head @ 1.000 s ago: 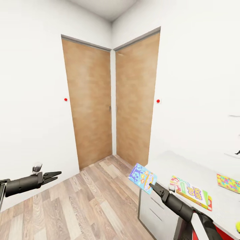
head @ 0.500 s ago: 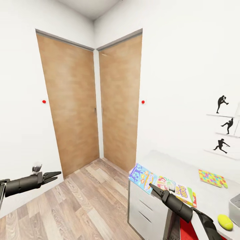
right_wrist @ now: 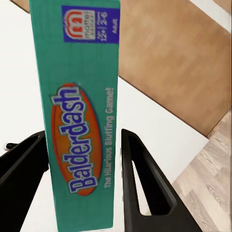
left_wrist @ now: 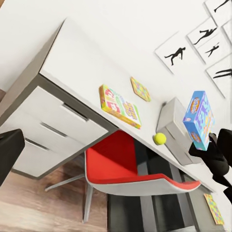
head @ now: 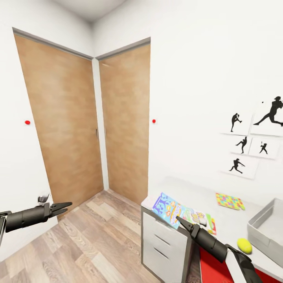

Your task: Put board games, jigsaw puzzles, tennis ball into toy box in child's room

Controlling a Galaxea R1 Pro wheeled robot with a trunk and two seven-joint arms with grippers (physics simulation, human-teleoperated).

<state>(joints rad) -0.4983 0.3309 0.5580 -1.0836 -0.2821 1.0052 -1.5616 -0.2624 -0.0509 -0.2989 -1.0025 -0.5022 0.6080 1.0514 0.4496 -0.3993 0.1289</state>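
My right gripper (head: 180, 220) is shut on the blue board game (head: 166, 207), held up over the near left corner of the table (head: 184, 190). In the right wrist view its two fingers clamp the box's teal edge (right_wrist: 79, 121). The SKIP-BO board game (head: 203, 218) lies flat on the table just beyond. Farther back lies a jigsaw puzzle (head: 230, 201). The tennis ball (head: 244, 245) rests near the front edge, beside the grey toy box (head: 269, 230). My left gripper (head: 63, 206) hangs open and empty over the floor, far to the left. The bed is out of view.
Two wooden doors (head: 122, 122) meet in the room's corner ahead. A red chair (left_wrist: 135, 166) is tucked under the table by the drawers (head: 163, 245). Silhouette pictures (head: 245, 143) hang on the wall above the table. Wood floor (head: 94, 243) stretches to the left.
The camera has swung to the right: the doors slid left in view, and the toy box and more wall pictures came in. Both arms keep their pose; the blue game stays gripped.
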